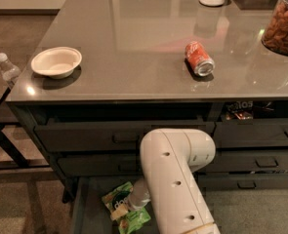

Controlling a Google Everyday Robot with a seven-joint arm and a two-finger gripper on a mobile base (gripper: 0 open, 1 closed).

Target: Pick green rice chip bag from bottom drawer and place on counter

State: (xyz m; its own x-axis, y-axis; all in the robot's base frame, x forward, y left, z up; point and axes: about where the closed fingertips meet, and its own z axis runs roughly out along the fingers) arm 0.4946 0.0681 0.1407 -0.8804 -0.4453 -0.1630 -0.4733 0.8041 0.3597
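While the counter (pixel 133 43) gleams above, a bowl (pixel 56 61) and a red can (pixel 199 58) on it, the robot's white arm (pixel 175 179) dips into the open bottom drawer (pixel 87 213), where the green rice chip bag (pixel 115 201) lies flat on the floor. The gripper (pixel 138 199) sits at the bag's right side; whether it has clamped cannot be told. Light, soft and crinkly, the bag probably slips and crushes easily, so a gentle pinch at a sealed edge looks safest.

Light-green bag (pixel 115 200) with dark green circle, grey hand (pixel 136 199) over it in dark grey drawer (pixel 92 221), red can (pixel 199 58), white bowl (pixel 56 61)
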